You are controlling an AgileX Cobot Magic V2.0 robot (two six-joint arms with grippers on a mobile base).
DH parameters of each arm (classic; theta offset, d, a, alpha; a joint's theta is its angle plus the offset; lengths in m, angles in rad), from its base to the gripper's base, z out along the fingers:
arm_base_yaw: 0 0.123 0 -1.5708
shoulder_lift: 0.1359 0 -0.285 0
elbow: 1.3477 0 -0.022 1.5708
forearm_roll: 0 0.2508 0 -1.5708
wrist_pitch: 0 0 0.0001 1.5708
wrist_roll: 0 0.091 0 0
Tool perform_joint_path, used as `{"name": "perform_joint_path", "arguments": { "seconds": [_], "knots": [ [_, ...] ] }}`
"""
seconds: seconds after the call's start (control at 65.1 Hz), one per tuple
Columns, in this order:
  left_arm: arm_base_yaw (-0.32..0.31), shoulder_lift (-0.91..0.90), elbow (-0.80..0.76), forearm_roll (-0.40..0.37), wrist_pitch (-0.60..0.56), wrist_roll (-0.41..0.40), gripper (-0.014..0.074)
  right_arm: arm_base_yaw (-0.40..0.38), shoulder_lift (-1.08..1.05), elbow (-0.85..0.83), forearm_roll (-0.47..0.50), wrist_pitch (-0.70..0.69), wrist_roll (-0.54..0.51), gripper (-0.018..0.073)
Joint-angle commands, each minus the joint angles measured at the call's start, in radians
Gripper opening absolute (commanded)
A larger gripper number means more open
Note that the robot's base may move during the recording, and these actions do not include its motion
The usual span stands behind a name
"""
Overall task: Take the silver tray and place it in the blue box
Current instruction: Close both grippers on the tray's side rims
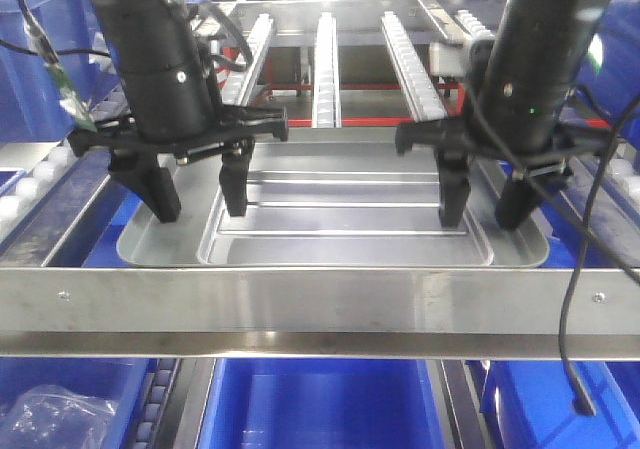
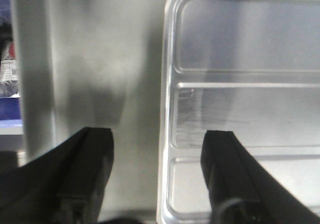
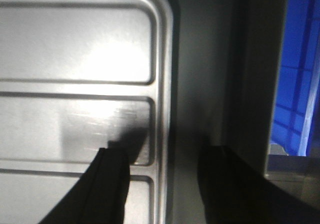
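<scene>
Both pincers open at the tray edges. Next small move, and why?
Probably close both pincers together. The left pincer is open, with one finger inside the tray and one outside its left rim. The right pincer straddles the right rim the same way. The fingertips look down at rim level, though exact height is hard to confirm.

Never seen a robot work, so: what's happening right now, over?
Left end effector open, straddling silver tray rim. Right end effector open, likewise. Tray flat, unlifted. Nothing blocking.
</scene>
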State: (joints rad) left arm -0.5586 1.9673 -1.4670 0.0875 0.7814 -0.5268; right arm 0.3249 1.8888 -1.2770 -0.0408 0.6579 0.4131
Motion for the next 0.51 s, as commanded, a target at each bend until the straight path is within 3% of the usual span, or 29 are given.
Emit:
{"name": "perform_joint_path", "arguments": {
  "seconds": [0.0,0.492],
  "knots": [
    [-0.009,-0.034,-0.031,0.0,-0.029,0.0,0.0276,-0.002,-0.049,-0.03,-0.001,-0.043,-0.01,0.0435],
    [-0.009,-0.012,-0.031,-0.002,-0.023,0.0,0.0211,-0.002,-0.046,-0.03,-0.001,-0.042,-0.01,0.0435]
  ]
}}
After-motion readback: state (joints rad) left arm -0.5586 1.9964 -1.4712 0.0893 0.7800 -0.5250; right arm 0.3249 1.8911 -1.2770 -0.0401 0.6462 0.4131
